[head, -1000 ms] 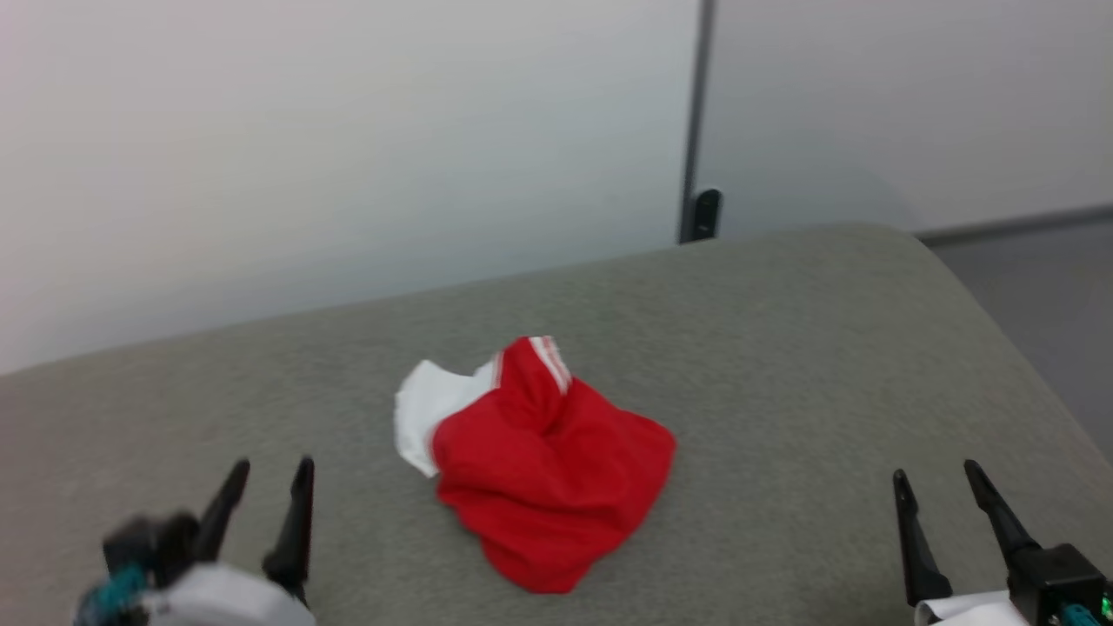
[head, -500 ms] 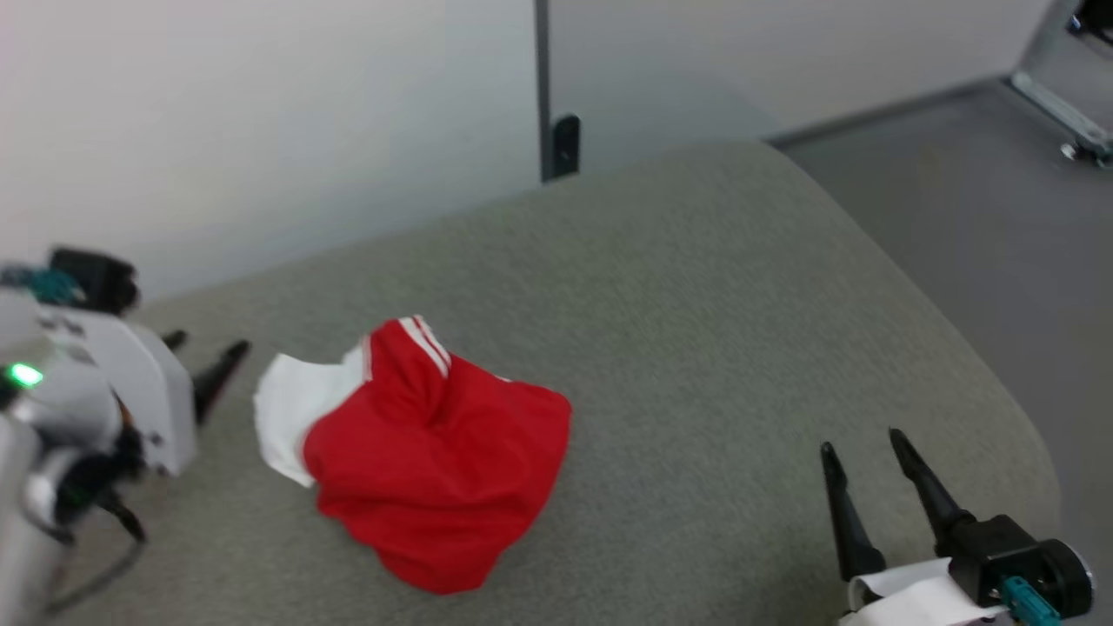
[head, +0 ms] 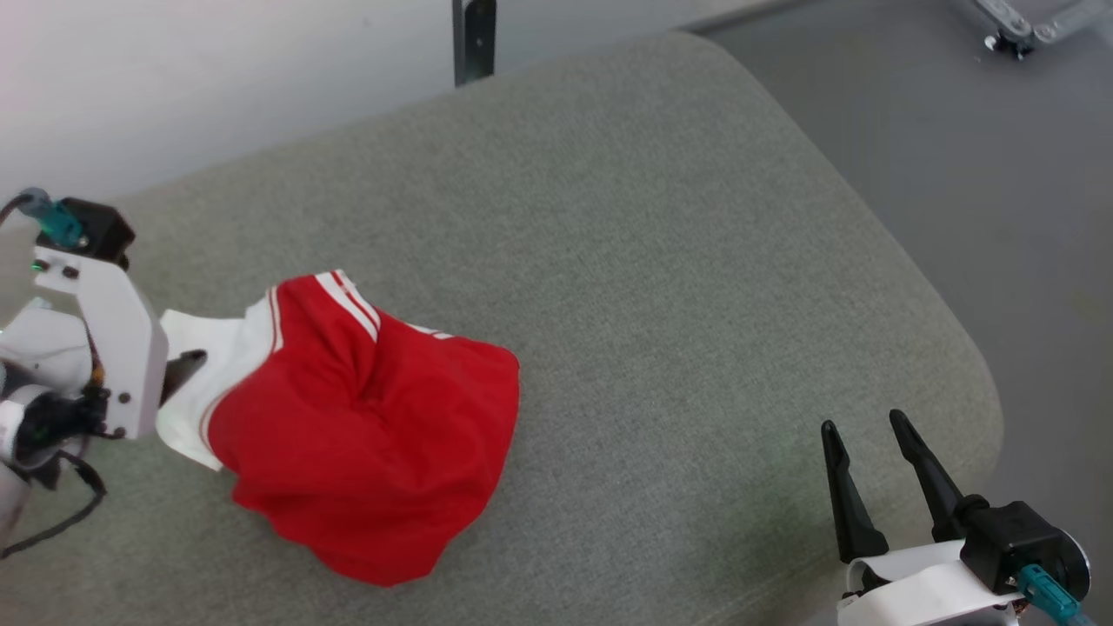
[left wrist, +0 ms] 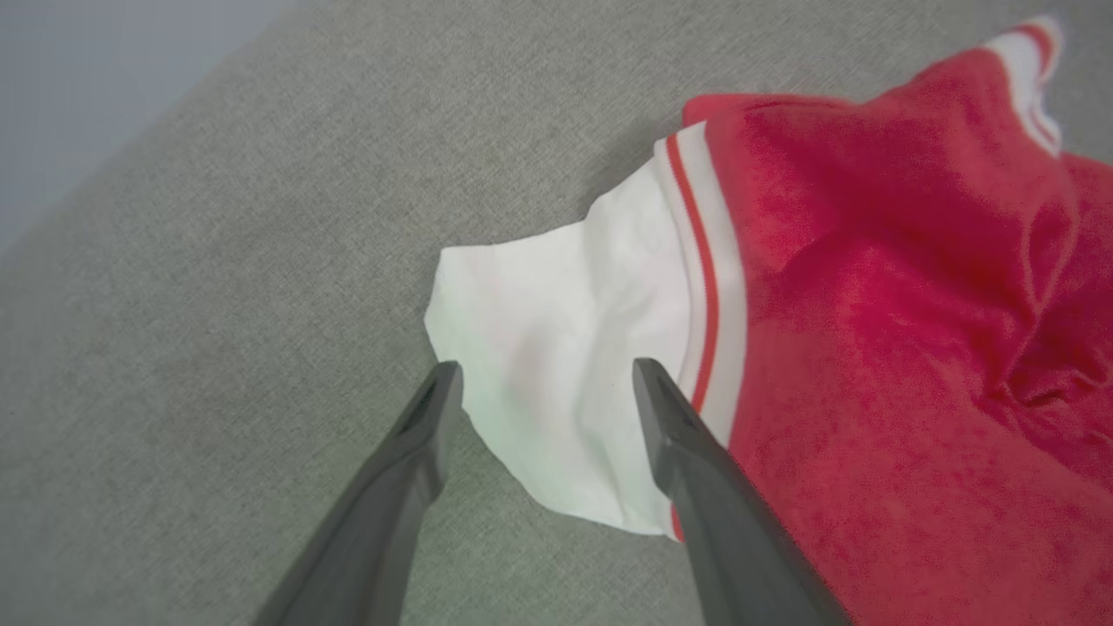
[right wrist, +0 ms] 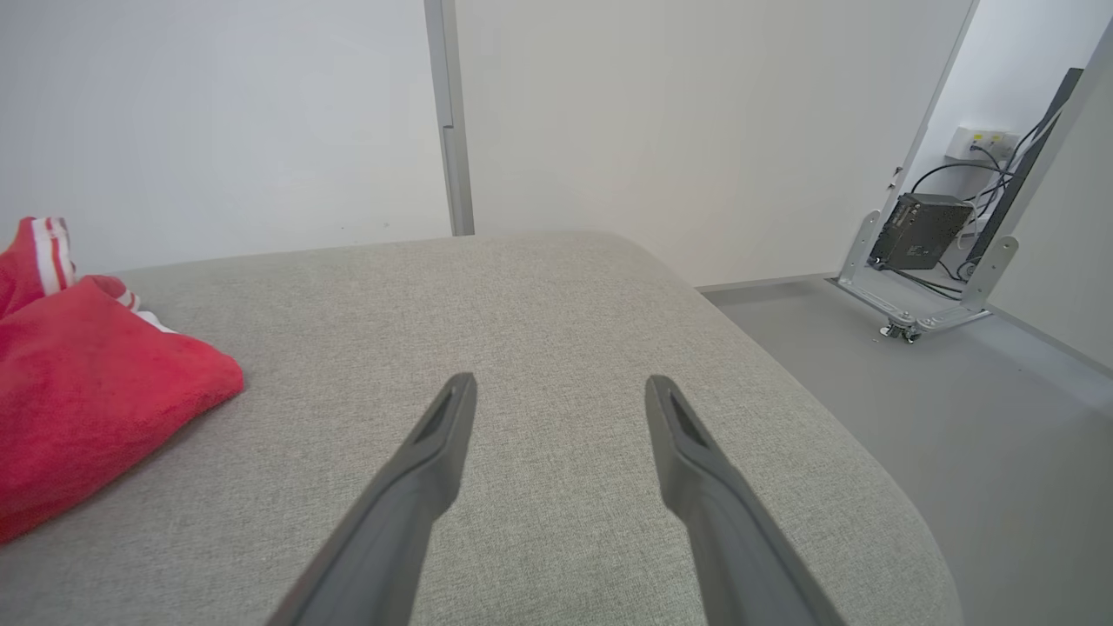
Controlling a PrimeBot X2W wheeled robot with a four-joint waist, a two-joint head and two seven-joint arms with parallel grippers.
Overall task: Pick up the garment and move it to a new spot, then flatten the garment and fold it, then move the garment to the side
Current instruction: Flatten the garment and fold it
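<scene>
Left gripper (left wrist: 539,374), swung round from 7 o'clock, poises spread fingers over the white sleeve (left wrist: 556,365) at 9 o'clock of the crumpled bright red soft fabric shirt (head: 365,435) on the grey upholstered cushion (head: 652,261). The right gripper (head: 861,420), also spread, waits at 4 o'clock. The cloth looks light and limp, so pinch the sleeve.

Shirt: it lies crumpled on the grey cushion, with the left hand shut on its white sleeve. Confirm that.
Not shut: the left wrist view shows the left hand open, fingers spread over the white sleeve, gripping nothing. The shirt does lie crumpled on the grey cushion.
</scene>
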